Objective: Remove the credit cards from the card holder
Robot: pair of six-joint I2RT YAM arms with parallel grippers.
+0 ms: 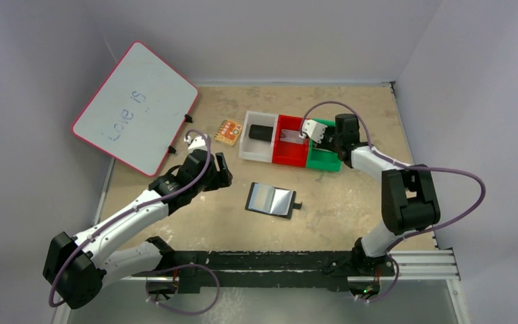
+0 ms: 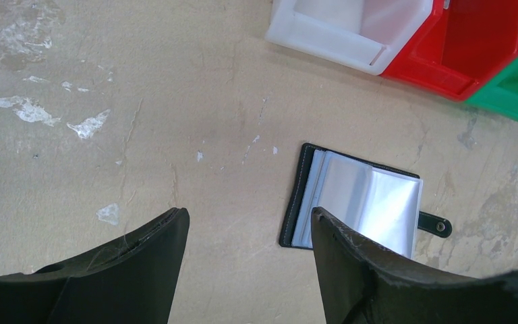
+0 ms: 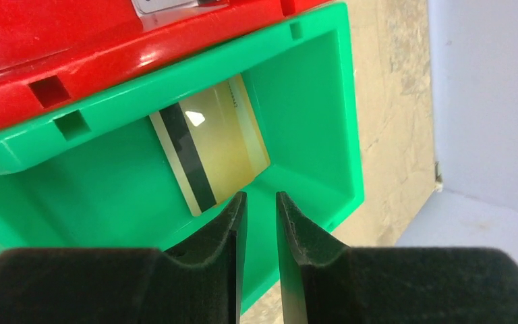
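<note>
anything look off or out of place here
Nothing broken or spilled. The gold-tan card sits tilted in the green bin, seemingly leaning on its wall. The whiteboard lies askew across the far-left corner, past the table's edge. The tabletop is scuffed with pale flaky patches.

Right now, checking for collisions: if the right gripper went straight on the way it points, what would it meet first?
Probably the gold card lying in the green bin, just beyond the right gripper; depth is unclear.
</note>
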